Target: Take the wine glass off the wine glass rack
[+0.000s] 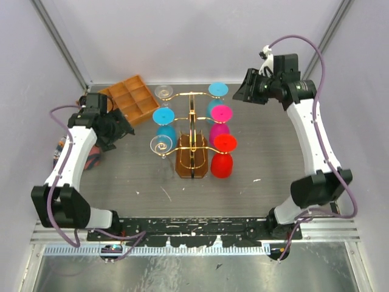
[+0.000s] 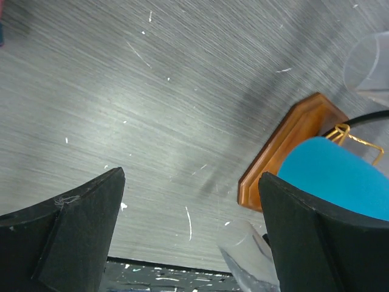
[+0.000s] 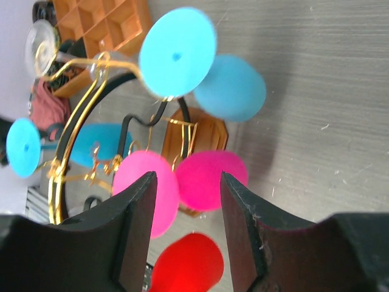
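The wine glass rack (image 1: 193, 131), gold wire on an amber-brown base (image 1: 192, 163), stands mid-table with several glasses hanging upside down: blue (image 1: 164, 125), blue (image 1: 217, 91), pink (image 1: 220, 121), red (image 1: 223, 157), and clear (image 1: 160, 146). My left gripper (image 1: 124, 129) is open and empty to the left of the rack; its wrist view shows the base (image 2: 285, 152), a blue bowl (image 2: 340, 176) and a clear glass (image 2: 243, 255) beside the right finger. My right gripper (image 1: 242, 92) is open and empty at the rack's far right; in its view (image 3: 187, 179) the pink glass (image 3: 209, 179) lies beyond the jaws.
An orange-brown compartmented tray (image 1: 129, 99) sits at the back left, with another clear glass (image 1: 163, 92) beside it. A dark red object (image 1: 91, 159) lies under the left arm. Walls close the back and both sides.
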Controlling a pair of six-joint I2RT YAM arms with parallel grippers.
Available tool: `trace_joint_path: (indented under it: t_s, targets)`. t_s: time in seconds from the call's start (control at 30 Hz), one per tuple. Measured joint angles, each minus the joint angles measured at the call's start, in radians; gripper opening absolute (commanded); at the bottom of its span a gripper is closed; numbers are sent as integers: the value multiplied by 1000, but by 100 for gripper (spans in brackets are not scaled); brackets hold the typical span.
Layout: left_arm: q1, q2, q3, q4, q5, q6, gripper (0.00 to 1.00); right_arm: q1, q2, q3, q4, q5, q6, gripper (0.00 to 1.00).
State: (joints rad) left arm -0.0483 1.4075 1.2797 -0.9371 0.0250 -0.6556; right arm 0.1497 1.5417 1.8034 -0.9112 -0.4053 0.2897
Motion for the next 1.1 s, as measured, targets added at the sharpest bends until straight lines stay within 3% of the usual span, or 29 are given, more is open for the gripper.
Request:
trace_joint_path:
  t_s: [0.37,0.73,1.1]
  targets:
    - [3,-264,-14,-87,0,66,98,-55,266,134,93,-76,36,55]
    - [2,-270,-29,-126,9,114,98,-53,367,152,171,-192,89,54]
    - [2,-248,-37,-128,10,155,98,-47,413,191,208,-293,108,41]
